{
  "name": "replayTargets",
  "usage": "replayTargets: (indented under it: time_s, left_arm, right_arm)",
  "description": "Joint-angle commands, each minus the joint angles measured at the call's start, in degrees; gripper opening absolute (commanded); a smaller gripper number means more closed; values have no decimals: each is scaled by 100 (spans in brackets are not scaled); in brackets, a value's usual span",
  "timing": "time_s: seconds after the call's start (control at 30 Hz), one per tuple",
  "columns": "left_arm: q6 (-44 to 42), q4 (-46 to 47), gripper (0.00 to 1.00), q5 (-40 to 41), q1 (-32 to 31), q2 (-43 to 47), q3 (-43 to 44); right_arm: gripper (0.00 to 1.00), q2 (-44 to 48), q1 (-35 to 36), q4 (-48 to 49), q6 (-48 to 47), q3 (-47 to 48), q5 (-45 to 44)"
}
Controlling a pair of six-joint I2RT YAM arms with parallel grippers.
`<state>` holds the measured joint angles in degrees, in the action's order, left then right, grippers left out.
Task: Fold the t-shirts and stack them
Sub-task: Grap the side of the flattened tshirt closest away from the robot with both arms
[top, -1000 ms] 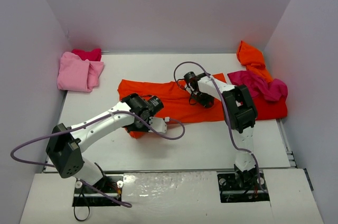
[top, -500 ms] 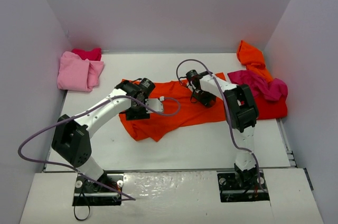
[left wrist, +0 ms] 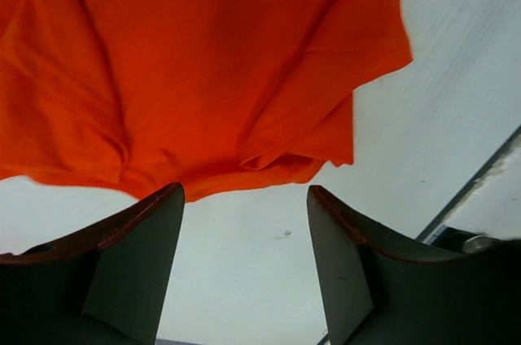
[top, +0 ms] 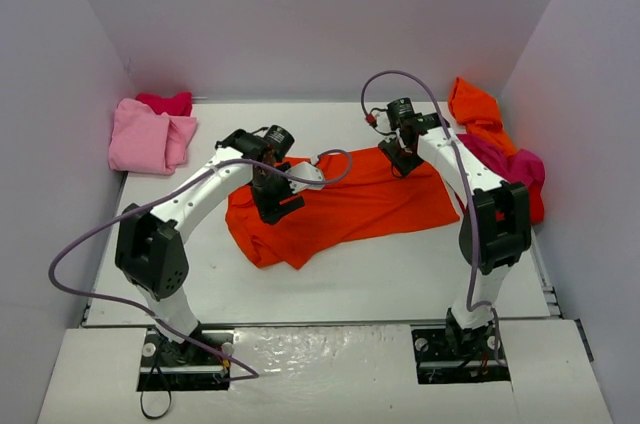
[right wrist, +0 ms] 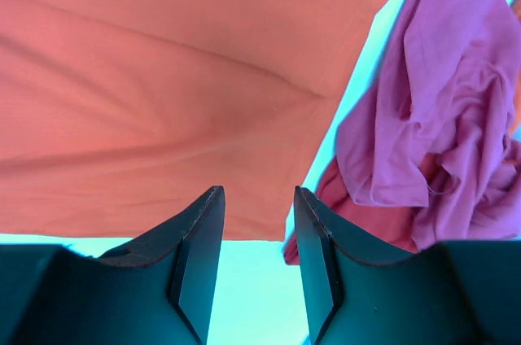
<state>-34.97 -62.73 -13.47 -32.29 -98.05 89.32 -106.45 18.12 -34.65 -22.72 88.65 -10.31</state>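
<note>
The orange shirt (top: 350,209) lies spread across the middle of the top view as a wide band. Its lower left corner is doubled under into a lumpy flap, so we judge it part-way through its fold and not yet a neat packet. At the upper left of the frame a pink shirt (top: 145,139) sits folded on the table (top: 400,264). A crimson shirt (top: 165,101) touches it from behind, though we cannot tell how tidily that one is folded. We take this pair as the stack begun. At the right edge a heap waits unfolded: a magenta shirt (top: 495,159) crumpled over a red shirt (top: 520,206), and a second orange shirt (top: 472,102) trailing up toward the back wall. By our reckoning two are done, one is in hand and three are left. The cloth is a soft matte knit that falls in shallow ridges with rolled hems. The magenta shirt bunches into deep wrinkles in the right wrist view, and the table is smooth and white. The left gripper (left wrist: 244,190) hangs over the orange shirt's left part, jaws apart with nothing between them. The right gripper (right wrist: 259,192) hovers over its upper right edge, jaws likewise parted and empty, with the heap just beside it.
</note>
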Motion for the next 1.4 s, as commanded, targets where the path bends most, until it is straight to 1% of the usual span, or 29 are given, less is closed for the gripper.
replayTargets:
  time_s: [0.0, 0.03, 0.1, 0.17, 0.2, 0.27, 0.4, 0.5, 0.63, 0.77, 1.0, 1.13, 1.2, 1.27, 1.33, 1.37]
  left_arm:
    - [660, -237, 58, -1007, 20, -120, 114]
    - [675, 154, 57, -516, -107, -24, -239]
    - [434, 433, 55, -172, -268, 180, -757]
    - [310, 547, 54, -63, -333, 313, -996]
    - [235, 573, 54, 6, -346, 320, -1134]
    - [75, 546, 52, 204, -356, 273, -1354]
    - [-132, 599, 50, 291, -349, 160, -1659]
    - [-204, 737, 49, 435, -357, 136, -1787]
    - [-367, 884, 47, 771, -323, 59, -1831]
    - [-507, 929, 47, 939, -282, -49, -1786]
    - [-607, 955, 46, 1065, -269, -234, -1487]
    - [-611, 814, 45, 926, -224, -461, -1302]
    - [-625, 853, 42, 958, -210, -529, -1268]
    - [-643, 868, 32, 943, -189, -595, -1223]
    - [-651, 870, 26, 941, -171, -650, -1184]
    - [-654, 875, 25, 934, -163, -679, -1161]
  right_arm:
    - [37, 615, -27, 17, 38, -123, 776]
    - [37, 715, -11, 108, 20, -299, 782]
    - [37, 797, -21, 155, -28, -466, 712]
    - [36, 903, -36, 189, -88, -709, 624]
    - [33, 935, -37, 201, -157, -847, 604]
    - [32, 1078, -45, 196, -371, -1068, 592]
    - [31, 1268, -37, 134, -567, -1506, 380]
    - [31, 1364, -36, 134, -637, -1640, 311]
    - [31, 1407, -19, 125, -594, -1633, 388]
    - [31, 1394, 3, 125, -562, -1605, 434]
    - [31, 1382, 34, 133, -523, -1658, 442]
    - [31, 1403, 42, 123, -516, -1695, 431]
    - [31, 1417, 42, 116, -530, -1702, 418]
    - [31, 1408, 43, 124, -523, -1712, 398]
    - [31, 1415, 51, 118, -521, -1737, 389]
    - [31, 1411, 51, 125, -514, -1740, 391]
